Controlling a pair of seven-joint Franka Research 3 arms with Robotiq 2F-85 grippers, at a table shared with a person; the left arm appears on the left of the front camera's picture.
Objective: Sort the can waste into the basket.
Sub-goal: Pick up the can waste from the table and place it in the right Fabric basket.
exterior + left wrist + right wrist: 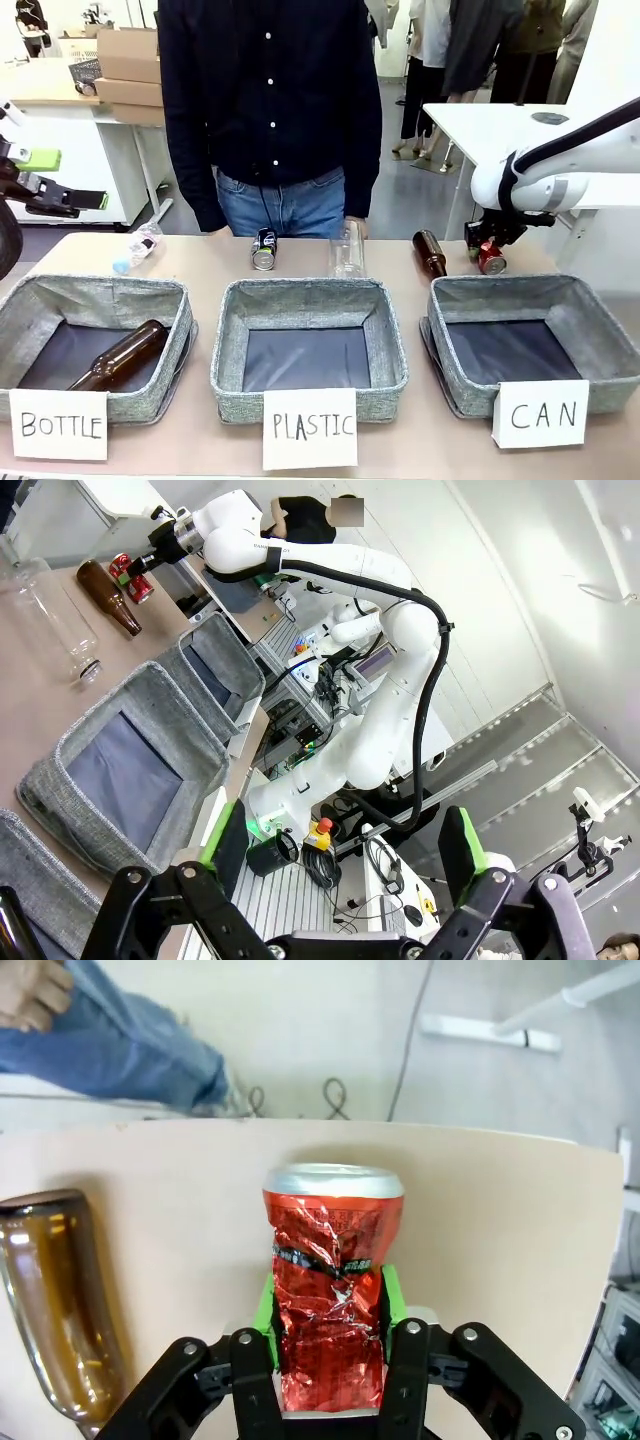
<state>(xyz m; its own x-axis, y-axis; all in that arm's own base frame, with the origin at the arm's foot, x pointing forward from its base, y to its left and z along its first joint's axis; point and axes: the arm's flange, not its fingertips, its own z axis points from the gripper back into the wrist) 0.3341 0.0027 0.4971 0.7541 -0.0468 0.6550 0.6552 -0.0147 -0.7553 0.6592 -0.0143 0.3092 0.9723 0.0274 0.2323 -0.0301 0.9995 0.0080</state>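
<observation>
Handwritten cards are propped lowest in the front view. The one reading "CAN" [540, 413] is leaned against the grey fabric basket [612, 388] at lower right, so each basket's purpose can be read at a glance. No cans are seen on that basket's dark floor.

Just behind its far rim, the crushed red can [491, 262] is clamped between the green pads of the right gripper [490, 245]. In the right wrist view the can [330, 1290] is gripped low on its crumpled body, silver top pointing away from the gripper [328, 1300]. That hold is judged suited to carrying it over the rim and dropping it in. The can has not yet left the bench.

The dark can [264, 249] is left lying at upper centre of the bench [420, 440], well apart from the basket. The left gripper [348, 835] is held released, its jaws spread wide with nothing between them, parked off at the left, presumably out of the way.

A brown bottle [430, 252] is laid just beside the red can, and a clear bottle [346, 250] lies near the dark one. The bench is pale tan and smooth. A person [270, 100] is stood at its far edge. Cardboard boxes [128, 65] are stacked at upper left, and a white table [480, 125] is set at upper right.
</observation>
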